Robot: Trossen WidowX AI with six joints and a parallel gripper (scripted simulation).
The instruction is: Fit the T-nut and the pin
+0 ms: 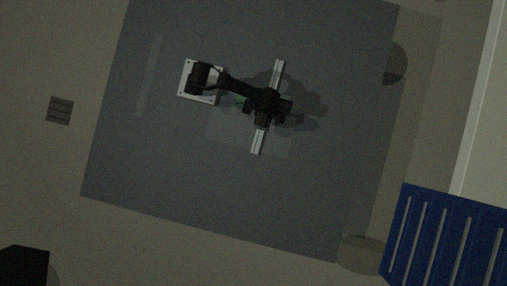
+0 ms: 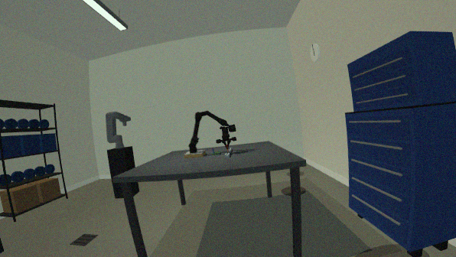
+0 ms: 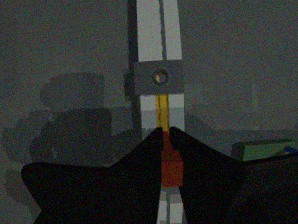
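My fingers [image 2: 225, 144] are closed on the orange handle [image 3: 172, 172] [image 2: 227, 147]. The brass T-nut [image 3: 162, 107] is at the slot of the aluminum rail [image 3: 150, 30] [image 1: 257, 142] [image 2: 228, 154], its strip running from my tips to the dark bracket [image 3: 145, 84]; a bit of brass shows in the bracket hole [image 3: 160, 70]. Looks like the sliding step, nearly there; can't confirm the nut is flat under the lips. Main risk: stopping short or overshooting, so the hole misses the nut's own hole and the pin has nowhere to go. Handle could twist in my narrow pinch if the nut binds on a lip, or pulling up while sliding could cock it. Pushing too far may bump fingers or handle into the bracket; they're just beside it in the wrist view. Letting go crooked might drag the nut back. Edges: table [image 1: 191, 170] [image 2: 172, 172] edges well apart from me all round, lots of room right of the rail. Left is tighter: green tray [image 3: 260, 151] [image 1: 239, 100] [image 2: 218, 154] with the blue pin [image 3: 291, 150] sits between rail and my base plate [image 1: 183, 94] [image 2: 199, 156], so a low swing that way could clip it. Safest exit is straight up, after opening wide.
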